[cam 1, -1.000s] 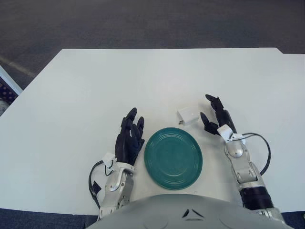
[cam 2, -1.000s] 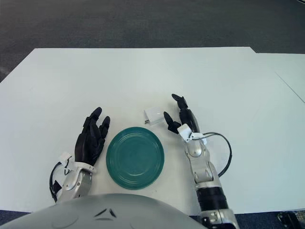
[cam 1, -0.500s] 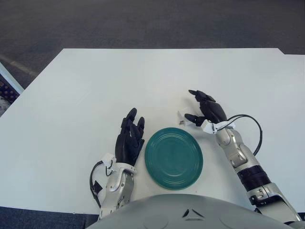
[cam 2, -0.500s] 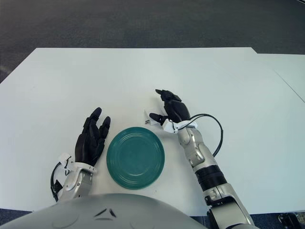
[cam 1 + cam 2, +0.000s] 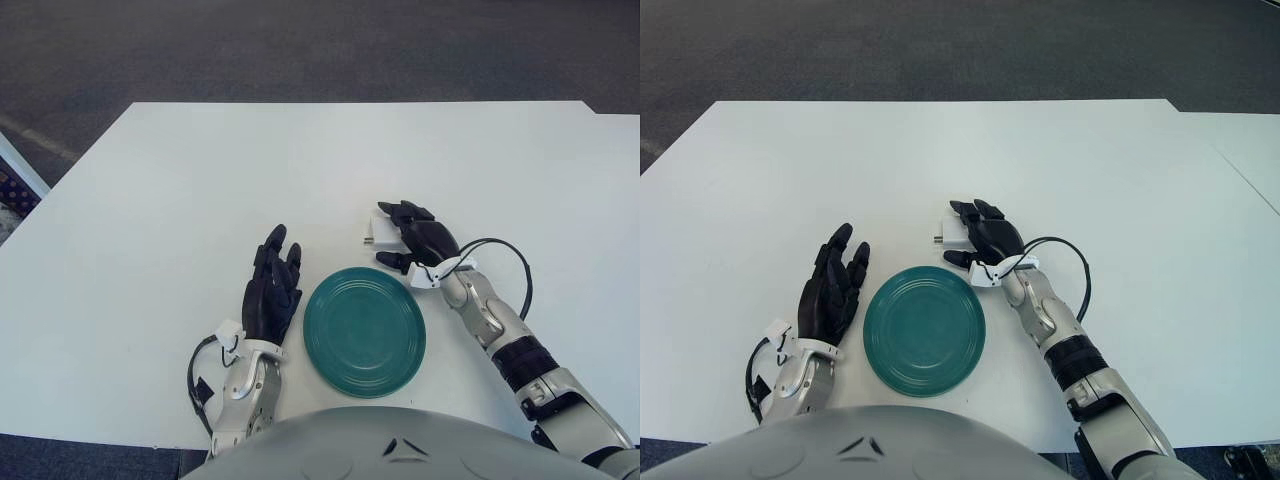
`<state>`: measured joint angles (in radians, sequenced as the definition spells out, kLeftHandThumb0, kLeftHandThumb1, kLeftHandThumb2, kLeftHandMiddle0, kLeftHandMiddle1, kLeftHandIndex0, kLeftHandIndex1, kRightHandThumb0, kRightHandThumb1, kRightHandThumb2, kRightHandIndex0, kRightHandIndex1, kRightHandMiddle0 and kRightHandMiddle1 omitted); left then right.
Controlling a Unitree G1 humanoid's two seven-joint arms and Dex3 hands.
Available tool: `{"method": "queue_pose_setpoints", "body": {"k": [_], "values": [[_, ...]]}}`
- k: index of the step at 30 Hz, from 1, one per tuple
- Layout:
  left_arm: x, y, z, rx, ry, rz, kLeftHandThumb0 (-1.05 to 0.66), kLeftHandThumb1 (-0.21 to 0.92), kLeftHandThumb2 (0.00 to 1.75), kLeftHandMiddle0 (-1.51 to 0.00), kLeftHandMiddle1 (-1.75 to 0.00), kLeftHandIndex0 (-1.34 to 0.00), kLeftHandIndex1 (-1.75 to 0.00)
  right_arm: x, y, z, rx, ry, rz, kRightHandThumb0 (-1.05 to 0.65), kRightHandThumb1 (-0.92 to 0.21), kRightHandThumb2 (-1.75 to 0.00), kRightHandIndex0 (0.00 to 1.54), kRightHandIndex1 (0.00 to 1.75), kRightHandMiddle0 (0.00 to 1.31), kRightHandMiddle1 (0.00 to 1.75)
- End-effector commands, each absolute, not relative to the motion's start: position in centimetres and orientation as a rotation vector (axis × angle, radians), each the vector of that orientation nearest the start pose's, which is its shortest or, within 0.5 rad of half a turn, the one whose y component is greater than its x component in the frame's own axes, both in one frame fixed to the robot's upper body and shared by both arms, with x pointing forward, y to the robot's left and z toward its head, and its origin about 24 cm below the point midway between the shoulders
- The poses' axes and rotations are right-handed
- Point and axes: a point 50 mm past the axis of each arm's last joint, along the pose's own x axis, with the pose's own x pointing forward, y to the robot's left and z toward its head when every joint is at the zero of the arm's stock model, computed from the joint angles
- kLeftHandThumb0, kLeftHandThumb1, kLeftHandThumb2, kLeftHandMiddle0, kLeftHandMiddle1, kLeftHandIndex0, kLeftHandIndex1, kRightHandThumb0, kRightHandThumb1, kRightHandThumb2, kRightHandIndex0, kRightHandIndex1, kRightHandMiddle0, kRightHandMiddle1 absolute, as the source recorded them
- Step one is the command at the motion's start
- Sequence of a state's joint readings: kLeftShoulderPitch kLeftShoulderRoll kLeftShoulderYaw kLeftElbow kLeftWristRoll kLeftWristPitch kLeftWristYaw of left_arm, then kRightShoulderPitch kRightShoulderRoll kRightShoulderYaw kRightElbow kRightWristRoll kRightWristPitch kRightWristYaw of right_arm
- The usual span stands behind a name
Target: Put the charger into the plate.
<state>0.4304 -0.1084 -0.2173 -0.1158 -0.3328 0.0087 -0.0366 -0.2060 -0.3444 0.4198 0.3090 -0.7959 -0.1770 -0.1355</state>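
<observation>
Two hands over white table [image 5: 200,190]. Right hand [image 5: 418,240] lies over white charger [image 5: 380,230], fingers draped on top; firm grasp cannot be told. Charger on table just beyond far right rim of green plate [image 5: 364,330], well away from front edge. Left hand [image 5: 271,292] flat, fingers relaxed, beside plate's left rim.

A smooth, matt white table top [image 5: 200,180] is seen, set against dark, rough-textured carpet flooring [image 5: 300,50]. The round teal plate [image 5: 364,331] is glazed, with a faint sheen and fine concentric ridges. The small white charger block [image 5: 381,229] appears to be smooth plastic. Both hands, left hand [image 5: 272,290] and right hand [image 5: 418,238], are finished in matt black, while the forearms are clad in silvery metal.
</observation>
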Motion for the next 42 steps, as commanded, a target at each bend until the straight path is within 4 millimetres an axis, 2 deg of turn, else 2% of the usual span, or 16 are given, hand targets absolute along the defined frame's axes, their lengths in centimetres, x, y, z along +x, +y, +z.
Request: {"method": "queue_pose_setpoints", "body": {"k": [1,12,27,33,36,39,42], "values": [[15.7,9.2,-2.4,-0.509,0.381,-0.014,-0.87,0.92,0.72,-0.27,-0.02,0.00,-0.47,26.5,-11.9,1.0,-1.205,-0.206,0.471,-0.85,-0.92,-0.64,0.06,0.00,0.00,0.19],[15.7,9.3,-2.8,-0.518,0.391,-0.005,-0.84,0.92,0.75,-0.27,-0.02,0.00,-0.47,25.8,-11.5,0.4,-1.254,-0.196,0.524,-0.84,-0.92,-0.67,0.05,0.00,0.00,0.09],[15.9,9.3,-3.0,-0.506,0.391,-0.015,-0.82,0.92,0.79,-0.26,0.00,0.00,-0.42,25.5,-12.1,-0.3,-1.292,-0.178,0.592,-0.83,-0.92,-0.67,0.05,0.00,0.00,0.06],[15.9,9.0,-2.7,-0.527,0.381,-0.008,-0.83,0.92,0.77,-0.25,0.00,0.00,-0.44,25.9,-13.1,-0.5,-1.327,-0.167,0.638,-0.84,-0.92,-0.68,0.04,0.00,0.00,0.06],[15.9,8.8,-2.7,-0.531,0.377,-0.011,-0.84,0.92,0.76,-0.24,0.00,0.00,-0.43,26.3,-14.3,-0.5,-1.349,-0.154,0.652,-0.83,-0.92,-0.68,0.05,0.00,0.00,0.08],[15.9,8.6,-2.6,-0.526,0.377,-0.008,-0.85,0.92,0.75,-0.23,0.00,0.00,-0.42,27.4,-15.5,-0.4,-1.371,-0.133,0.661,-0.82,-0.92,-0.68,0.05,0.01,0.00,0.09],[15.9,8.5,-2.6,-0.522,0.382,-0.003,-0.85,0.92,0.74,-0.24,-0.01,0.00,-0.44,27.8,-15.6,-0.4,-1.370,-0.135,0.664,-0.82,-0.92,-0.67,0.06,0.01,0.00,0.11]]}}
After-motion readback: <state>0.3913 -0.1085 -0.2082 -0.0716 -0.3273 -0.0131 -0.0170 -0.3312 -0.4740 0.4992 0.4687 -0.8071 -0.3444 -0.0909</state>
